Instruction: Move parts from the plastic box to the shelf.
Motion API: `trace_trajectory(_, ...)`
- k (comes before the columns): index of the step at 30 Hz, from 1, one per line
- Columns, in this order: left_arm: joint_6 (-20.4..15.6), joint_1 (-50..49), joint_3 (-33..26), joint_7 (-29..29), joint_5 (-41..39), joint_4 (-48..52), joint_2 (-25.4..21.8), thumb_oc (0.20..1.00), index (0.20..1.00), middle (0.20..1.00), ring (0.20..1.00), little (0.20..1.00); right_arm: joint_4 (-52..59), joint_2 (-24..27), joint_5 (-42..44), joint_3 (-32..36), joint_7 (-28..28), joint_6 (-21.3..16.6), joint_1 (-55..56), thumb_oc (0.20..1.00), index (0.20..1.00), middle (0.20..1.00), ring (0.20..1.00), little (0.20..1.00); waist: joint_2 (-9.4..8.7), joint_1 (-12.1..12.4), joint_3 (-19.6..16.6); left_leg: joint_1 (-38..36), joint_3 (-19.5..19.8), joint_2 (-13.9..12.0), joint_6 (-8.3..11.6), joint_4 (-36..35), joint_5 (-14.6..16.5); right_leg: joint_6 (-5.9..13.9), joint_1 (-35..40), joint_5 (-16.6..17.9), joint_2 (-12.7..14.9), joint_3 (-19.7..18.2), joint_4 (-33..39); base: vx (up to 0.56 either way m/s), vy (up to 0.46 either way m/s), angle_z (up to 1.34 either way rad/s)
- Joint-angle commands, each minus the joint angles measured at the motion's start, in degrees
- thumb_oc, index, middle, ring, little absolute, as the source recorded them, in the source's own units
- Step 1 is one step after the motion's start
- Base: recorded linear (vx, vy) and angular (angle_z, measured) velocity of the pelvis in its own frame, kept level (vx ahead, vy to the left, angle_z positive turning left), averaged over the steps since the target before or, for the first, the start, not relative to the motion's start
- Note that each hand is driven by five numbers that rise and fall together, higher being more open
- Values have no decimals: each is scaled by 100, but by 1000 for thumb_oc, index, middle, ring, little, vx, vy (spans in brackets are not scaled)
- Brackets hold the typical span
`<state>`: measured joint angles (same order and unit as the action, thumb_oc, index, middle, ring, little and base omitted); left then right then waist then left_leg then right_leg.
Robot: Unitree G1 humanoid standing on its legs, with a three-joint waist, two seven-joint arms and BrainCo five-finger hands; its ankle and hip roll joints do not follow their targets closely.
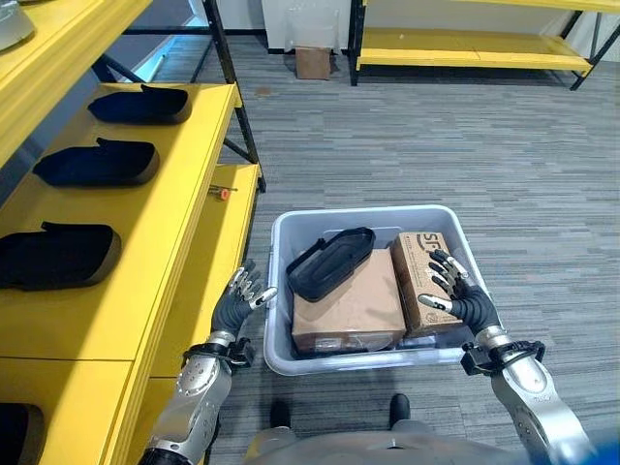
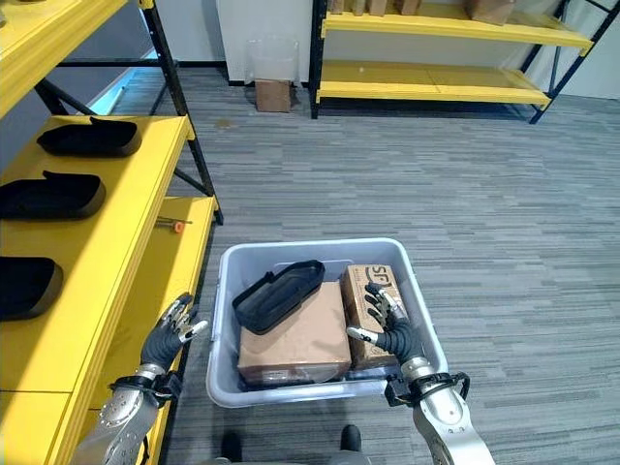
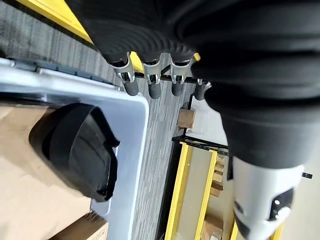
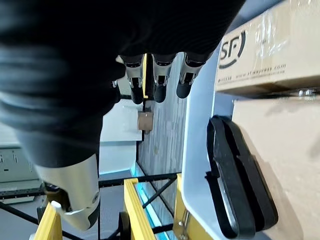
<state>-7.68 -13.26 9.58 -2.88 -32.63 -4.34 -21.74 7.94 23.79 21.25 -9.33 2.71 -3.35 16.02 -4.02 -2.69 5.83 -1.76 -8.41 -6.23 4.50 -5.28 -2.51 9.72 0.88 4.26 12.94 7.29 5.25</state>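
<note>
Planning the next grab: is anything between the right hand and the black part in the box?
Nothing visible blocks it. The black part lies uncovered on a cardboard box; the right hand hovers open over the neighbouring carton.

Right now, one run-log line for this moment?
left hand: open, outside plastic box | right hand: open, over small carton | black part: on large carton

Left hand fingers were straight, hovering off the plastic box rim. Inside the box, a black part lay on a cardboard carton.
</note>
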Motion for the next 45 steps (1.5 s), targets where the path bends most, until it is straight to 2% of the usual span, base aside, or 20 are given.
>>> trace_trajectory(1,-195,107,-172,13,32,325,-114,1000,1000,1000,1000,1000,315,230,139,191,40,-196,-60,1000,1000,1000,1000,1000,-34,22,-95,259,26,-316,-17,490,109,131,-75,-91,173,82,-447,56,-21,2)
trace_trajectory(11,-171,58,-173,50,-2,289,-144,1000,1000,1000,1000,1000,149,333,73,113,-51,-223,-422,1000,1000,1000,1000,1000,3,-1,-31,289,-53,-389,43,326,-4,120,-156,-60,113,124,-335,16,-8,0)
trace_trajectory(16,-176,409,63,7,-56,292,-190,1000,1000,1000,1000,1000,-227,258,61,-212,-358,-265,-1330,1000,1000,1000,1000,1000,62,88,198,700,19,-318,50,439,-57,134,-405,34,200,203,-281,-37,2,5)
trace_trajectory(19,-222,844,276,-138,-128,298,-176,1000,1000,1000,1000,1000,-736,-25,331,-547,-725,-283,-2187,1000,1000,1000,1000,1000,135,204,438,1161,138,-228,57,617,-105,132,-698,129,293,262,-312,-133,14,32)
trace_trajectory(22,-260,1098,437,-360,-256,331,-175,1000,1000,1000,1000,1000,-1318,-482,1031,-697,-1230,-349,-2812,1000,1000,1000,1000,1000,210,333,722,1565,229,-161,32,838,-122,125,-1021,224,382,267,-411,-111,13,14)
trace_trajectory(29,-278,1290,553,-571,-180,338,-273,1000,1000,1000,1000,1000,-2078,-1083,1962,-541,-1887,-588,-3369,1000,1000,1000,1000,1000,259,483,1058,1967,290,-88,-25,1054,-105,143,-1320,347,447,244,-446,-54,11,3)
trace_trajectory(31,-272,1331,565,-627,-193,346,-283,1000,1000,1000,1000,1000,-2238,-1282,2455,-411,-2059,-762,-3471,1000,1000,1000,1000,1000,268,513,1133,2062,302,-84,-28,1117,-81,148,-1397,360,455,230,-463,0,0,0)
trace_trajectory(35,-270,1438,651,-817,-178,294,-242,1000,1000,1000,1000,1000,-2036,-1550,2597,-168,-2455,-1050,-3461,1000,1000,1000,1000,1000,264,502,1222,2234,326,-58,-37,1160,-90,154,-1519,406,487,238,-470,0,0,0)
trace_trajectory(41,-296,1586,881,-1056,-209,310,-202,1000,1000,1000,1000,1000,-2048,-1874,2696,240,-3249,-1531,-3774,1000,1000,1000,1000,1000,389,527,1427,2467,370,13,-52,1299,-40,161,-1641,444,547,264,-506,-2,14,3)
trace_trajectory(45,-315,1632,949,-1141,-225,354,-219,1000,1000,1000,1000,1000,-2083,-1918,2618,347,-3490,-1610,-4008,1000,1000,1000,1000,1000,440,541,1474,2587,379,55,-60,1348,-44,162,-1724,473,574,258,-519,-3,10,4)
